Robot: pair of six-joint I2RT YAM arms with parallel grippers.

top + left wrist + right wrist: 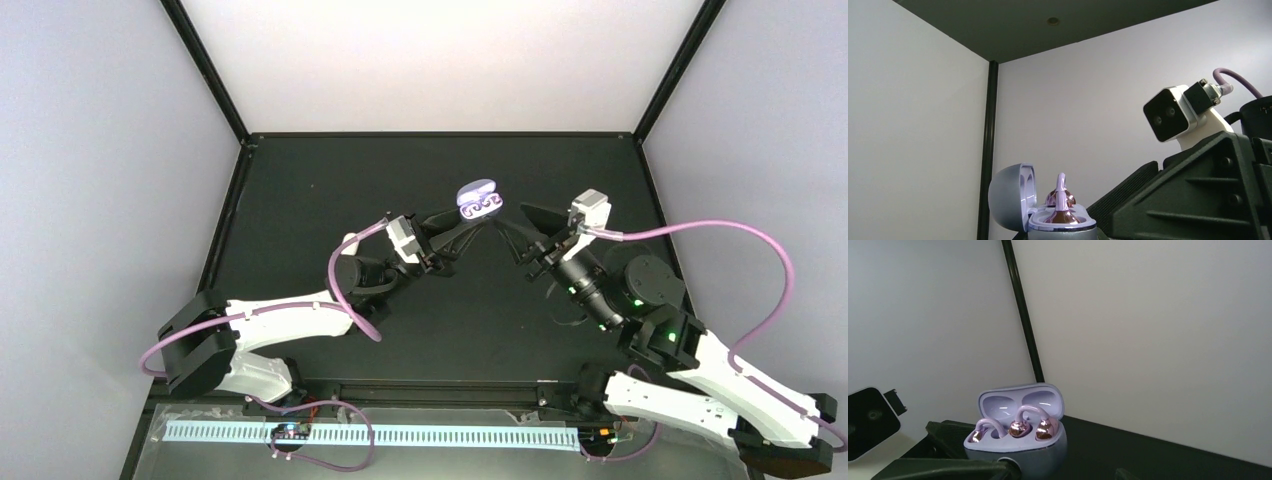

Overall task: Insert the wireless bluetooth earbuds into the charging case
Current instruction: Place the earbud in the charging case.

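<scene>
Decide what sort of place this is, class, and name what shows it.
Probably a robotics test cell: a left arm and a right arm bolted at a black table's edge, with plain pale walls and black frame posts around.

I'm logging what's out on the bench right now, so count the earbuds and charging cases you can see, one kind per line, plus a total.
Charging case, lilac, lid open: 1
Purple earbuds, sitting in the case: 2
Total: 3
</scene>
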